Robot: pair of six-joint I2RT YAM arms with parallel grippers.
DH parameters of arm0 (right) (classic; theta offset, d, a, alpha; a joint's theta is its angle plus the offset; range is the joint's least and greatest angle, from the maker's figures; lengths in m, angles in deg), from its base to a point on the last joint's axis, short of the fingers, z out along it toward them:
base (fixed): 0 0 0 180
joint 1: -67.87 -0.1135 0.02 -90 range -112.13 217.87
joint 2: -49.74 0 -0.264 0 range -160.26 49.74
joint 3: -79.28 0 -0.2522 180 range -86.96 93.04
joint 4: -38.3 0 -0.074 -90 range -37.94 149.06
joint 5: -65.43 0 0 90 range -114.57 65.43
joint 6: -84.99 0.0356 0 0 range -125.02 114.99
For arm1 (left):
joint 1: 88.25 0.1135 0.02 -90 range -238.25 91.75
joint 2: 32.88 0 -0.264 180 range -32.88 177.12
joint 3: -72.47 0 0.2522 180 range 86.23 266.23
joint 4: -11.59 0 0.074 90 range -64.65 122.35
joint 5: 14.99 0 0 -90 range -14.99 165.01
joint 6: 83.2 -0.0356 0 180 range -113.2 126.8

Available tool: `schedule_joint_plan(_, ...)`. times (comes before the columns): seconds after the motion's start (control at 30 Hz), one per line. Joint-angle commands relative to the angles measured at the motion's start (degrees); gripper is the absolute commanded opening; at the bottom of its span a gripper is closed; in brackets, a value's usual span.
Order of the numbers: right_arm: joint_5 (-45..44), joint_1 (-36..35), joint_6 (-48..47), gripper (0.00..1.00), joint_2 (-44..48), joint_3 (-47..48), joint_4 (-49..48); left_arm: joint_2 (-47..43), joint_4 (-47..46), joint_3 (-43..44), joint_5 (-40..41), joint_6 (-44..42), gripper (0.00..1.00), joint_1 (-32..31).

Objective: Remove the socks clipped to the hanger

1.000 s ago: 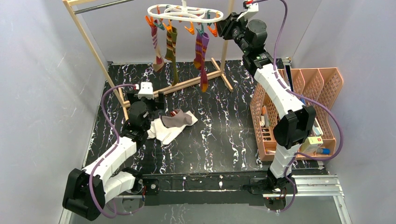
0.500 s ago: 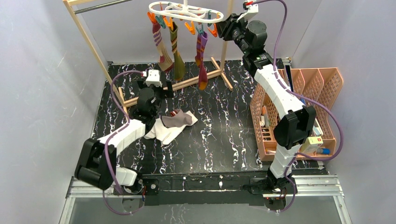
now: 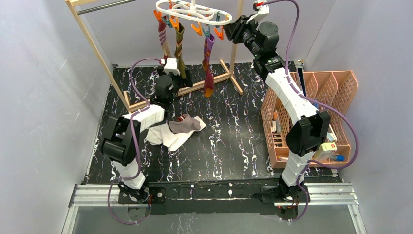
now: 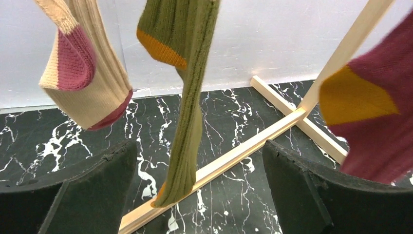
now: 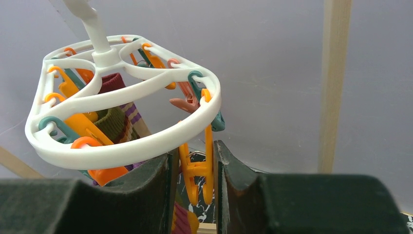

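The white oval hanger [image 3: 192,12] hangs from the wooden rack with orange, teal and pink pegs. Three socks hang from it: a tan and maroon one [image 3: 163,36], an olive one [image 3: 179,44] and a purple-maroon striped one [image 3: 208,63]. My left gripper [image 3: 181,77] is open, and the olive sock's [image 4: 187,122] lower end hangs between its fingers without touching them. The tan sock [image 4: 83,83] and the maroon sock [image 4: 375,117] hang to either side. My right gripper [image 5: 195,185] is shut on an orange peg [image 5: 197,168] at the hanger's [image 5: 122,146] near rim.
A pile of white and grey-brown socks [image 3: 178,131] lies on the black marbled table. The wooden rack's base bar [image 4: 234,156] runs under the left gripper, and its post [image 5: 333,83] stands right of the hanger. A pink basket [image 3: 341,83] stands at the right edge.
My left arm has stretched away from the sock pile to the hanging socks. The hanger and its socks have shifted slightly. The right gripper has stayed at the hanger's rim.
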Motion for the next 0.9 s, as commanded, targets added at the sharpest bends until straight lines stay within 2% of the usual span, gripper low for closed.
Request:
schedule_joint_plan(0.0,-0.49,0.67,0.17,0.01,1.08,-0.62,1.64,3.78,-3.48,5.29,2.33,-0.88,0.94,0.34)
schedule_joint_plan(0.03,-0.39,0.71,0.17,0.01,1.08,-0.7,1.65,5.15,-3.58,6.5,2.96,-1.52,0.9,0.42)
schedule_joint_plan(0.07,-0.27,0.7,0.17,0.01,1.17,-0.8,1.69,6.36,-3.6,7.86,3.4,-1.8,0.77,0.47)
schedule_joint_plan(0.1,-0.19,0.72,0.17,0.01,1.18,-0.88,1.69,7.49,-3.6,8.96,3.66,-2.05,0.59,0.51)
schedule_joint_plan(0.17,-0.15,0.77,0.17,0.01,1.29,-1.14,1.65,9.24,-3.52,11.28,4.16,-2.41,0.11,0.6)
schedule_joint_plan(0.2,-0.17,0.73,0.1,0.01,1.3,-1.2,1.57,9.84,-3.56,12.05,4.51,-2.4,0.0,0.6)
schedule_joint_plan(0.33,-0.12,0.73,-0.15,0.01,1.6,-1.51,1.6,9.87,-3.42,13.05,4.26,-3.24,0.0,0.75)
schedule_joint_plan(0.53,-0.06,0.71,0.15,0.04,2.97,-2.71,1.71,1.73,-3.51,6.02,1.69,-2.86,0.0,0.78)
schedule_joint_plan(0.57,0.06,0.73,0.16,0.08,3.13,-2.84,1.8,-0.27,-3.47,4.07,1.32,-2.46,0.0,0.78)
schedule_joint_plan(0.63,0.18,0.73,0.29,0.29,3.73,-3.27,1.91,-4.6,-3.27,0.13,0.82,-1.82,0.0,0.54)
schedule_joint_plan(0.7,0.39,0.75,-0.08,0.34,4.03,-3.14,2.46,-8.83,-2.64,-3.17,1.42,-2.01,0.0,-0.34)
schedule_joint_plan(0.73,0.2,0.73,-0.36,0.4,4.14,-2.84,3.01,-10.98,-1.91,-4.56,1.87,-2.59,0.0,-1.31)
schedule_joint_plan(0.87,-0.41,0.87,-1.87,0.78,4.43,-0.87,6.21,-19.65,1.69,-9.46,4.35,-7.06,0.0,-6.48)
